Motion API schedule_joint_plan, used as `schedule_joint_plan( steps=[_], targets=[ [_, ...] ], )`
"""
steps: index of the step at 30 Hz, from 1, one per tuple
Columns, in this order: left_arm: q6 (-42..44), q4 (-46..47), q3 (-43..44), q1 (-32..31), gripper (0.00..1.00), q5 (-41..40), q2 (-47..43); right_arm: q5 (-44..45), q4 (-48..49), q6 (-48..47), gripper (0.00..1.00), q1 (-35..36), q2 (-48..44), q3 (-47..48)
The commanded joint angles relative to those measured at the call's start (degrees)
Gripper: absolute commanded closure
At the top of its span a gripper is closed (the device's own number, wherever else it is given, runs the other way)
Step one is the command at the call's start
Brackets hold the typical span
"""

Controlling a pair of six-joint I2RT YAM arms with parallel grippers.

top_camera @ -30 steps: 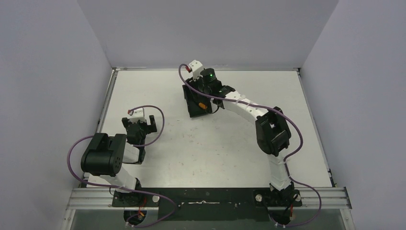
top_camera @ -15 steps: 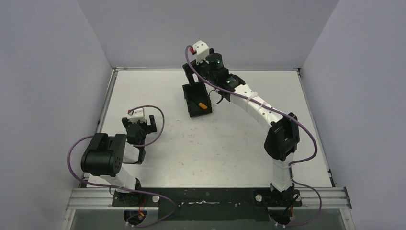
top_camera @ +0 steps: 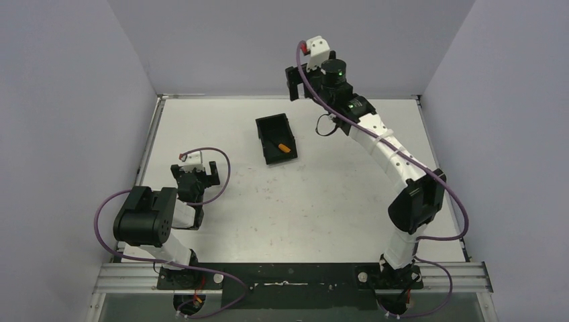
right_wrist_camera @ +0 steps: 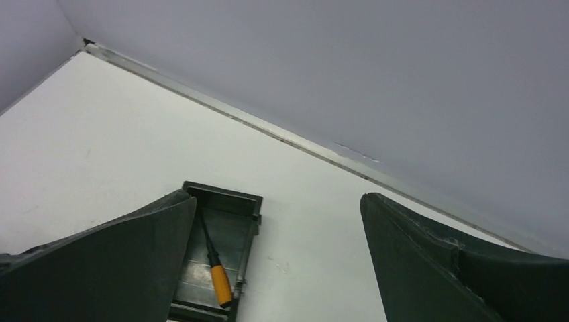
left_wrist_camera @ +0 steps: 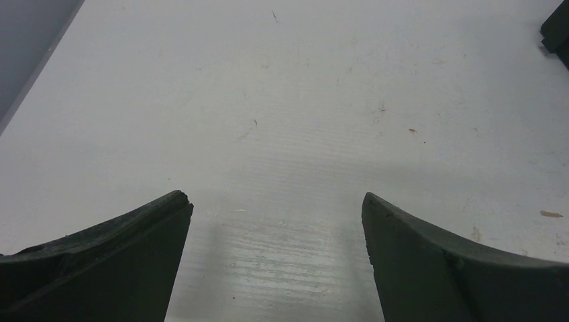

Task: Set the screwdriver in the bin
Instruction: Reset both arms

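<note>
Screwdriver [top_camera: 282, 146] lies inside the bin [top_camera: 272, 133], both claws wide and empty.

The bin sits on the surface [top_camera: 322, 201] near the middle of the far edge. The screwdriver lies flat on its floor, with its orange handle toward the bin's near right corner and its shaft pointing at the far left one. The right claw [top_camera: 292, 84] hangs raised over the far edge, apart from the bin, jaws spread wide and holding nothing. The left claw [top_camera: 194, 169] hovers low near the left edge, jaws also spread wide with only bare surface between them.
</note>
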Motion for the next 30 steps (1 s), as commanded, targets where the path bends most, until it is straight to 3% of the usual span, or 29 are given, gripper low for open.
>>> schedule_joint_plan(
  steps=[1,23,30],
  targets=[
    [0.4,3.1,1.3,-0.1,0.03,0.6,0.0,0.7,1.6,0.4,0.00,-4.7,-6.3,-3.3],
    [0.4,3.0,1.3,-0.1,0.03,0.6,-0.1,-13.5,-3.1,0.7,0.00,-33.4,-15.9,-12.1],
    [0.4,3.1,1.3,-0.1,0.03,0.6,-0.1,-12.1,-5.0,0.8,0.00,-34.5,-13.7,-11.3]
  ],
)
